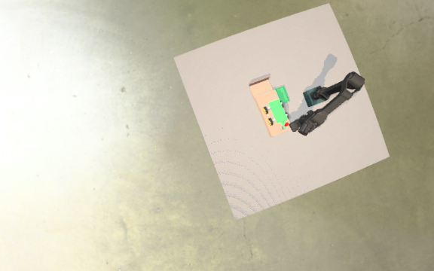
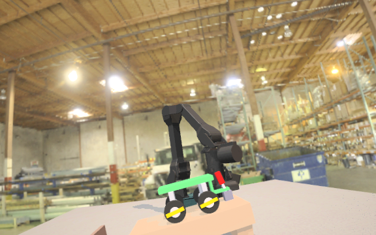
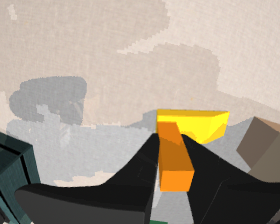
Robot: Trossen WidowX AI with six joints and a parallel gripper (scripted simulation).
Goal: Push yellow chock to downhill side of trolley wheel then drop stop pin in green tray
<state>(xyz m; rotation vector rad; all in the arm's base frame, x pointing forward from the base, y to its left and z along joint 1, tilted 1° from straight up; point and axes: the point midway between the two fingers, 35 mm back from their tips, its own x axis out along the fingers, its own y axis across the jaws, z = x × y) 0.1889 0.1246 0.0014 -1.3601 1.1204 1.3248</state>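
Note:
The yellow chock [image 3: 203, 122] lies beside the ramp in the wrist view, its orange handle [image 3: 176, 157] pointing towards the camera. My gripper [image 3: 167, 139] [image 1: 293, 126] is shut on the handle, one finger on each side. The black base is hidden, and the chock is hidden in the top and exterior views. The green trolley [image 1: 277, 110] [image 2: 186, 185] stands on the ramp [image 1: 263, 89] [image 2: 204, 222]. The red-headed stop pin [image 1: 286, 124] [image 2: 219, 177] stands at the trolley's uphill end. The green tray [image 1: 282, 95] is beside the ramp.
The ramp's uphill end is close to my gripper. A brown end board [image 1: 259, 80] stands at the ramp's low end. The arm's dark teal base block [image 1: 308, 98] [image 3: 28, 162] is on the table [image 1: 217, 75], at the left edge of the wrist view.

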